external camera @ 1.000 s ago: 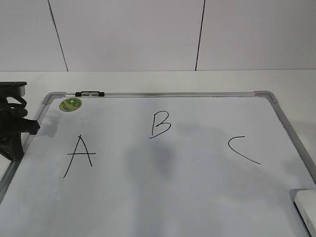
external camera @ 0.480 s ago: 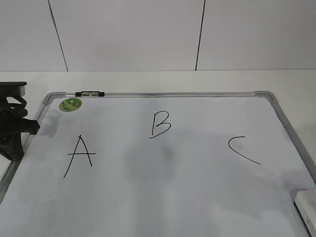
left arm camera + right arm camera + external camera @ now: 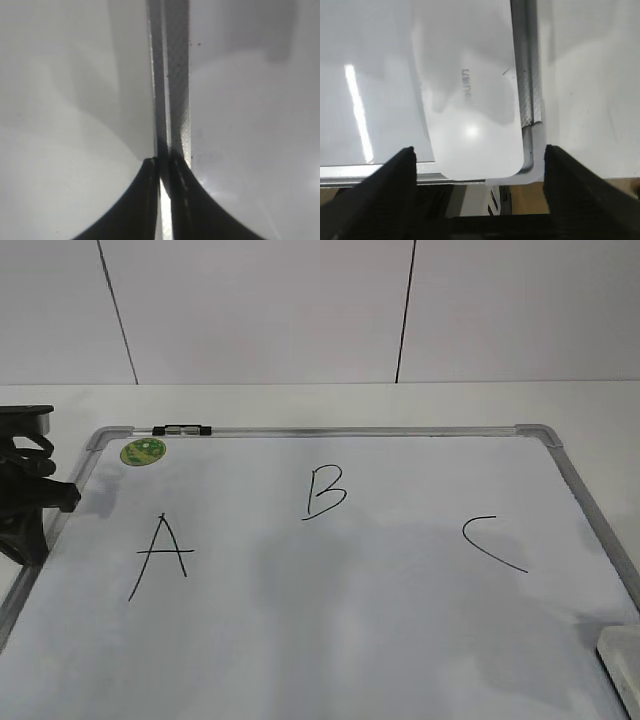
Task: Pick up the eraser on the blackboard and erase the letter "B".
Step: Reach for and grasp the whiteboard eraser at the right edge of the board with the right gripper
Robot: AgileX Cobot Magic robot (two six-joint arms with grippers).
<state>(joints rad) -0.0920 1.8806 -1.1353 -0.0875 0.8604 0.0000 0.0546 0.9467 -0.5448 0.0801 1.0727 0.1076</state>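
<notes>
The blackboard (image 3: pixel 350 430) is a white board with a grey frame, lying flat. The letter "B" (image 3: pixel 325 492) is drawn at its upper middle, between "A" (image 3: pixel 160 555) and "C" (image 3: pixel 490 540). The eraser (image 3: pixel 625 670), a white glossy block, lies at the board's near right corner, partly cut off by the view's edge. In the right wrist view my right gripper (image 3: pixel 479 148) is open wide above the eraser (image 3: pixel 470 100), one finger on each side, not touching it. My left gripper (image 3: pixel 60 498) is shut and empty over the board's left frame (image 3: pixel 177 75).
A round green sticker (image 3: pixel 143 451) and a small clip (image 3: pixel 183 429) sit at the board's far left corner. The board's frame corner (image 3: pixel 530 135) lies right beside the eraser, at the table's edge. A white wall stands behind the table.
The soft shadow on the board has drifted from the middle toward the lower right corner by the eraser. The left gripper has not moved.
</notes>
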